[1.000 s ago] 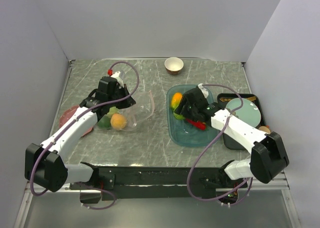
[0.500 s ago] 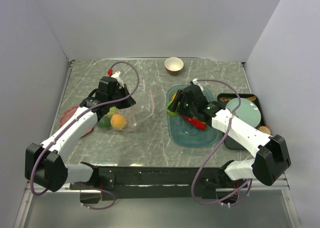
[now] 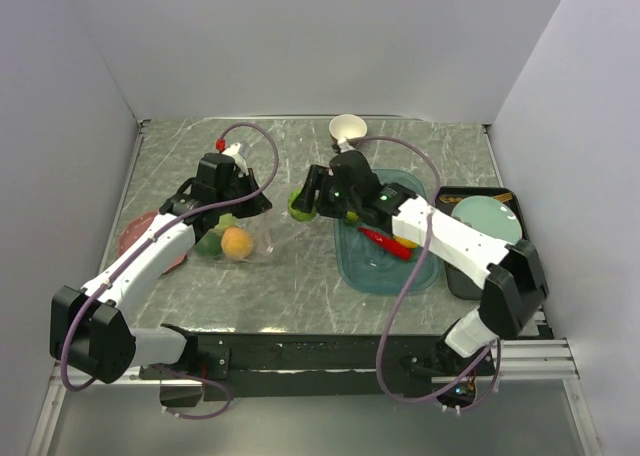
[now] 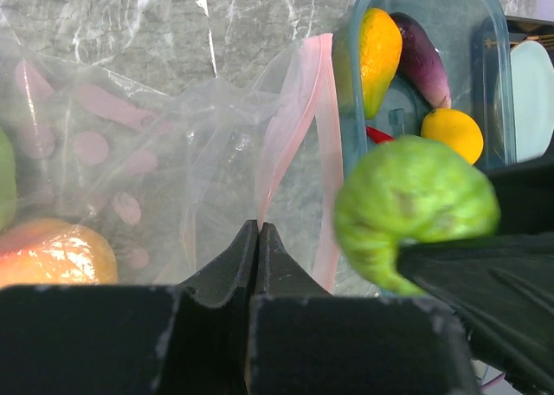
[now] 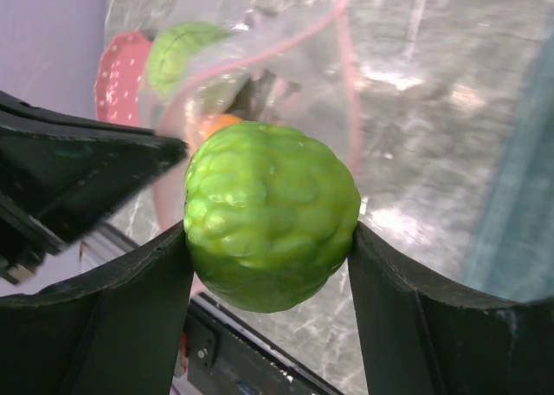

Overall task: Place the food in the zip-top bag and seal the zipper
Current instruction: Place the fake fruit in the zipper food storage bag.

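Observation:
The clear zip-top bag (image 3: 275,219) lies left of centre with its mouth held open. It holds an orange (image 3: 236,242) and green fruit (image 3: 208,244). My left gripper (image 3: 250,202) is shut on the pink zipper strip (image 4: 290,126) at the mouth edge, fingertips together in the left wrist view (image 4: 258,230). My right gripper (image 3: 303,202) is shut on a bumpy green lime (image 5: 270,226) and holds it well above the table at the bag's mouth. The lime also shows in the left wrist view (image 4: 407,209). A mango (image 4: 379,44), eggplant (image 4: 420,53), orange (image 4: 452,133) and red chili (image 3: 385,242) lie in the teal tray (image 3: 385,274).
A cream-and-brown bowl (image 3: 347,129) stands at the back. A black tray with a pale teal plate (image 3: 487,221) sits at the right edge. A red dotted plate (image 3: 135,234) lies under the bag's left side.
My right gripper has lifted the green lime out of the teal tray and carried it left to the bag's mouth. The left gripper has held still on the zipper strip.

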Robot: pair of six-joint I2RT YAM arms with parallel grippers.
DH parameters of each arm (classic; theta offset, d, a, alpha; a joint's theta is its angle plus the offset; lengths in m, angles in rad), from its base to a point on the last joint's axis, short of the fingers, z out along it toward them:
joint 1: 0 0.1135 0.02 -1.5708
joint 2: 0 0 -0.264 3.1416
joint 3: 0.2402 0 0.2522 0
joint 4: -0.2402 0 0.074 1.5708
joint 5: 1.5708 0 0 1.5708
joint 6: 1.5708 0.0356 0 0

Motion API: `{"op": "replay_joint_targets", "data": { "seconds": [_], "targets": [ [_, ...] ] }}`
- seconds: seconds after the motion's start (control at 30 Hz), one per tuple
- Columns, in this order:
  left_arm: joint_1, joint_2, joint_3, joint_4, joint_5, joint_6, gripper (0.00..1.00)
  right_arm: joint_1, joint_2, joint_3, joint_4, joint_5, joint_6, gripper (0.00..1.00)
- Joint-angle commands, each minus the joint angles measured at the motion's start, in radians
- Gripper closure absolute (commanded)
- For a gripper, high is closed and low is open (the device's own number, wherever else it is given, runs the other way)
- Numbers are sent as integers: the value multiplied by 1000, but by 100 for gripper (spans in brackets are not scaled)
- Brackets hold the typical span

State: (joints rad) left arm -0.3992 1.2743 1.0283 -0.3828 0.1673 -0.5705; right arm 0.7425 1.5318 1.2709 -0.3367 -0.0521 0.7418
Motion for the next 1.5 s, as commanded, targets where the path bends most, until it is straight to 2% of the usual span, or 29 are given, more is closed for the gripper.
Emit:
{"op": "replay_joint_targets", "data": {
  "seconds": [0.0, 0.1, 0.23, 0.33, 0.37, 0.43, 0.47, 0.53, 0.6, 0.63, 0.77, 1.13, 1.47],
  "targets": [
    [-4, -18, 19, 10, 21, -2, 99, 27, 96, 136, -28, -20, -45, 87],
    [-4, -29, 26, 9, 15, -2, 99, 49, 165, 212, -99, 9, -51, 88],
    [-4, -41, 45, -8, 17, 3, 99, 66, 200, 234, -91, 0, -56, 84],
    [-4, -50, 59, -19, 5, 4, 99, 75, 203, 242, -81, 6, -59, 67],
    [-6, -56, 62, -22, -2, 3, 99, 74, 205, 245, -84, 8, -62, 54],
    [-4, -64, 67, -21, -3, -3, 99, 75, 197, 240, -81, 14, -67, 46],
    [-4, -72, 69, -19, -6, -5, 99, 75, 191, 234, -76, 23, -67, 36],
    [-4, -81, 70, -16, -8, -8, 99, 74, 173, 217, -67, 29, -59, 27],
    [-4, -89, 75, -14, -11, -8, 99, 75, 160, 208, -62, 43, -52, 11],
    [-4, -89, 76, -16, -12, -6, 99, 75, 143, 197, -56, 44, -48, 7],
    [-4, -90, 79, -18, -14, -5, 99, 72, 90, 165, -35, 77, -39, 2],
    [-4, -96, 70, -18, -6, -12, 99, 20, -126, -19, -87, 313, 25, 0],
    [-6, -99, 81, -5, -2, -15, 99, -104, -191, -194, -283, 411, 122, 0]
  ]
}}
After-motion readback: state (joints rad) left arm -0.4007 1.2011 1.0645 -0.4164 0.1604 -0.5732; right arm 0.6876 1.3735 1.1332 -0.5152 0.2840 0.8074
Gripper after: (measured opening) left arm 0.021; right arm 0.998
